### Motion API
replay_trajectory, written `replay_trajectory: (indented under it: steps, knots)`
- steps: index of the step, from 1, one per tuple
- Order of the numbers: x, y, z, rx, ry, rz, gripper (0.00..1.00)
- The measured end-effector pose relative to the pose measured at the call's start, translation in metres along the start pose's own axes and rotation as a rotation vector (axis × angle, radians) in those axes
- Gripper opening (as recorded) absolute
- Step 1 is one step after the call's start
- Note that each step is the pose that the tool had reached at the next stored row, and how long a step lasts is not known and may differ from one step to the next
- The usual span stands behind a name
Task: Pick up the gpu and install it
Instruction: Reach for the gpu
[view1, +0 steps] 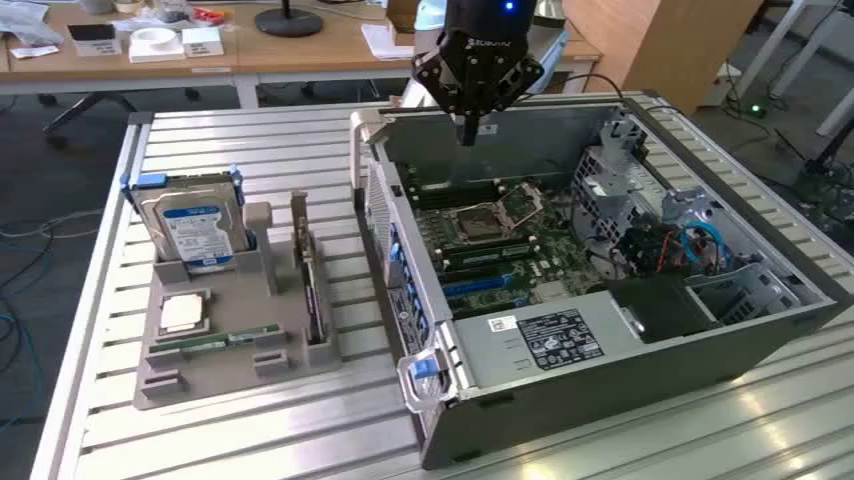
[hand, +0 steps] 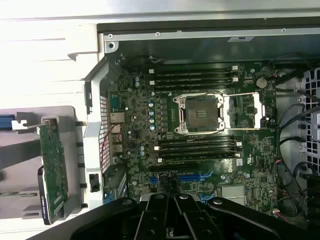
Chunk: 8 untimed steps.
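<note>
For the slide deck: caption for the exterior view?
Shut, empty gripper above the open PC case; gpu upright in gray holder at the exterior view's left.

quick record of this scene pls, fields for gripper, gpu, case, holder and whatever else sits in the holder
gripper: shut, holding nothing, hanging over the open computer case
gpu: standing on edge in the grey holder, untouched
computer case: lying open on the slatted table
grey holder: on the exterior view's left of the case
hard drive: upright in the holder
processor chip: flat in the holder
memory stick: on edge in the holder
task state: gpu not yet picked up
</note>
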<state>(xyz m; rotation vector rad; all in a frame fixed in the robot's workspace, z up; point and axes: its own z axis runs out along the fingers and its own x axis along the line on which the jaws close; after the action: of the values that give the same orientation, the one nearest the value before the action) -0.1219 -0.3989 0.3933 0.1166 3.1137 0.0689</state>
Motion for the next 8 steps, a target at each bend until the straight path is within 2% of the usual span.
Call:
replay_trajectory:
  steps: [8]
  knots:
    - [0.0,0.0,0.0,0.0,0.0,0.0,0.11]
